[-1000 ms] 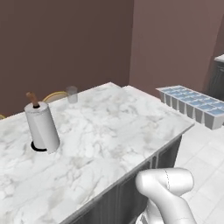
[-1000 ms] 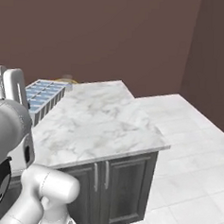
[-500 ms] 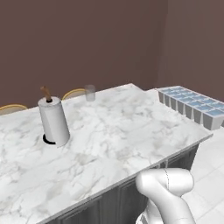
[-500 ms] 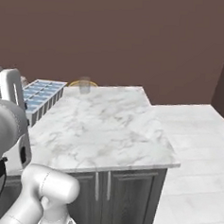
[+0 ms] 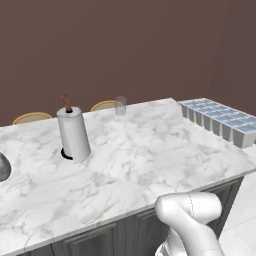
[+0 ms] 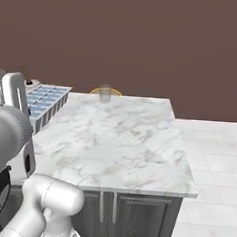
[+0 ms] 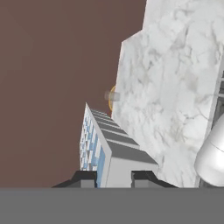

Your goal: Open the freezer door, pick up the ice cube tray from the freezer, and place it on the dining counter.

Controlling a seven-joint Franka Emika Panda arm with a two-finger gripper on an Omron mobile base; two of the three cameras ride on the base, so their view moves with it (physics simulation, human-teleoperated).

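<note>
My gripper (image 7: pixel 114 178) is shut on the ice cube tray (image 7: pixel 101 146), with a dark fingertip on each side of its near end. The pale blue-grey tray (image 5: pixel 216 120), with two rows of square cells, hangs level just above one end of the dining counter (image 5: pixel 145 155). That end is the counter's right end in the left base view. In the right base view the tray (image 6: pixel 44 101) is at the left edge of the white marble dining counter (image 6: pixel 119 140). The freezer and its door are out of view.
A paper towel roll (image 5: pixel 74 134) stands upright on the counter's left part. A clear glass (image 5: pixel 120 105) sits at its far edge, with tan chair backs (image 5: pixel 32 118) behind. A brown wall rises beyond. Pale tiled floor (image 6: pixel 212 162) lies right of the counter.
The whole scene has swung as the base turned, so the counter now lies squarely ahead. The tray stays in my gripper at the same place in the views.
</note>
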